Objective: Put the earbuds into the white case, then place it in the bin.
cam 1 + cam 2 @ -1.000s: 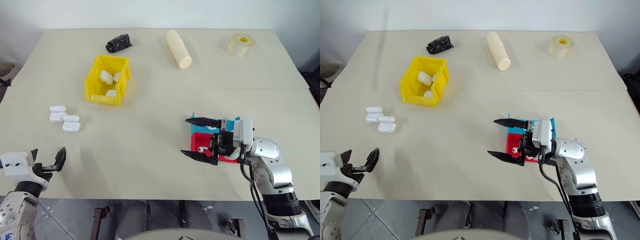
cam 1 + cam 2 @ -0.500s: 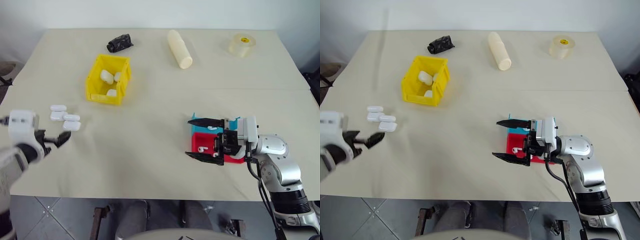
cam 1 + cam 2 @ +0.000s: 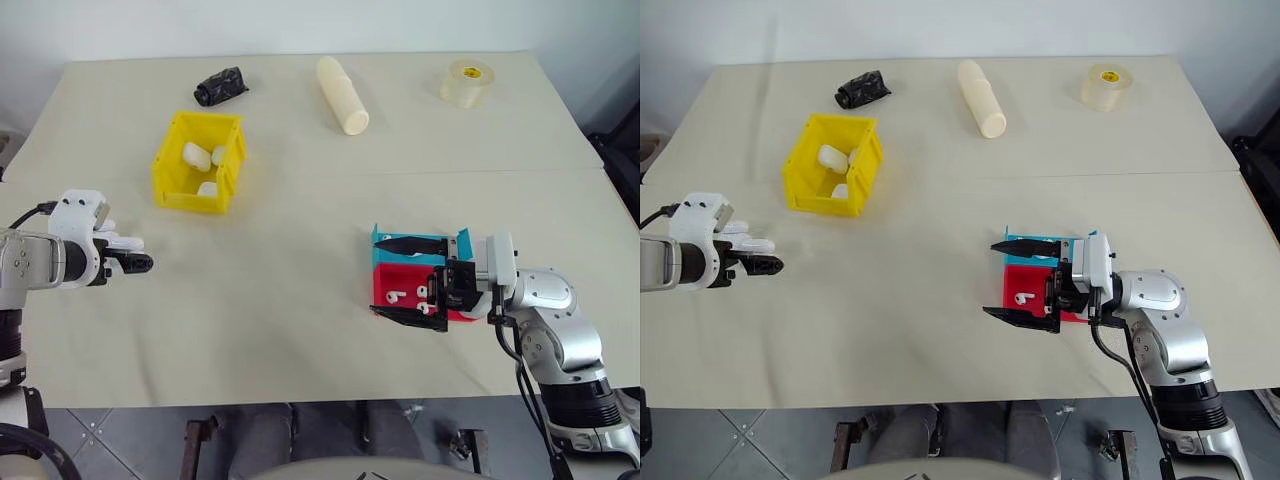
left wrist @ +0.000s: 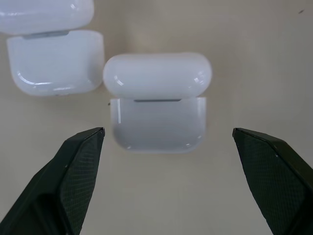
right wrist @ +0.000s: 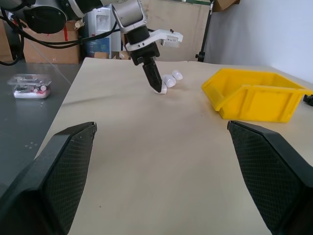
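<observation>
Case (image 4: pixel 157 100) | on table, between spread fingers of left gripper (image 4: pixel 166 147), untouched | gripper released

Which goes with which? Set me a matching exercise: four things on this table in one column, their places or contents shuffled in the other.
Things:
1. bright yellow plastic bin
2. clear roll of tape
3. small red plastic tray
4. crumpled black bag

Places or contents:
A. far right corner of the table
B. holds white earbuds
C. holds white cases
D. far side, beyond the bin

Pairs: 1-C, 2-A, 3-B, 4-D.
</observation>
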You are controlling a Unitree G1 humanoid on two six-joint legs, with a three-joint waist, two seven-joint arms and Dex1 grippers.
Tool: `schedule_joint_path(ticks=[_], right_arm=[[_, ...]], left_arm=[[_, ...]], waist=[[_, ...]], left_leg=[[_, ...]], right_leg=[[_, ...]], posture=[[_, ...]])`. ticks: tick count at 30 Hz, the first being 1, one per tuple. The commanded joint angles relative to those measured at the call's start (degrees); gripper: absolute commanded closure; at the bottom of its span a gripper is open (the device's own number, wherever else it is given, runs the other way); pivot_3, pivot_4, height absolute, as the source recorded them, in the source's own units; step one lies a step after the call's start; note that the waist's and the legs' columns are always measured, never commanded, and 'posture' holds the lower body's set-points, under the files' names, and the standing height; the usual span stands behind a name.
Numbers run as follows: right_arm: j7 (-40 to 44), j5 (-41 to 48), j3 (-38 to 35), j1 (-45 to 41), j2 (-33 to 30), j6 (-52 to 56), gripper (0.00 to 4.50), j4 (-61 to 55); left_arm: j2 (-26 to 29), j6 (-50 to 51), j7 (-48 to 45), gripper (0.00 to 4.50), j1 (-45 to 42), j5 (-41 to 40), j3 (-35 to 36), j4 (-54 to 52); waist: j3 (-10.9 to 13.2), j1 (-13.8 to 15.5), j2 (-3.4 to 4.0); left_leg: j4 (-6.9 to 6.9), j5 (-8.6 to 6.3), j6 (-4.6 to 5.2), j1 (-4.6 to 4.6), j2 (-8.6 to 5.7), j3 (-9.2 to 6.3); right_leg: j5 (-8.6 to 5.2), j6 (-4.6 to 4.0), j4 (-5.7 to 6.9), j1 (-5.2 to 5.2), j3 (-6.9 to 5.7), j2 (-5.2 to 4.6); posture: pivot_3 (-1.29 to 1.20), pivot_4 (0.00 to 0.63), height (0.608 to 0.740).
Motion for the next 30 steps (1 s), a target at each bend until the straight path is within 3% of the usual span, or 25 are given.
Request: schedule_joint_path(ticks=[1,19,25,30], right_arm=[[-0.7,0.3,-0.2,0.9,0.4,-0.7,0.0,-2.4],[-1.4,-0.4,0.3,1.0,1.2,-1.0,0.0,-2.5],[-1.7,-0.8,0.4,1.5,1.7,-1.1,0.0,-2.6],[-2.0,-0.9,0.1,1.8,1.5,-1.3,0.0,-2.6]], left_arm=[[-0.2,0.1,-0.6,0.04,-1.1,1.8,0.1,0.8],[-2.9,-2.8,-2.7,0.04,-2.7,5.8,-1.9,4.5],[-2.6,-2.0,-2.9,1.73,-1.4,6.3,-0.9,3.5],[-3.6,-1.6,-3.9,1.74,2.0,4.4,4.8,-1.4]], waist=[[0.0,0.2,0.0],[0.0,0.2,-0.01],[0.0,0.1,0.0],[0.0,0.0,-0.01]], left_leg=[[0.0,0.0,0.0,0.0,0.0,0.0],[0.05,0.0,0.0,-0.01,-0.03,0.0],[0.06,0.0,0.0,-0.01,-0.02,0.0],[0.04,0.0,0.0,-0.01,0.0,0.03]], right_leg=[[0.0,0.0,0.01,0.0,0.0,0.0],[0.0,0.0,0.06,0.0,0.01,-0.01],[0.0,0.0,0.07,0.0,0.01,0.0],[0.0,0.0,0.05,-0.02,0.04,0.0]], posture=[[0.0,0.15,0.74],[0.0,0.15,0.74],[0.0,0.15,0.74],[0.0,0.15,0.74]])
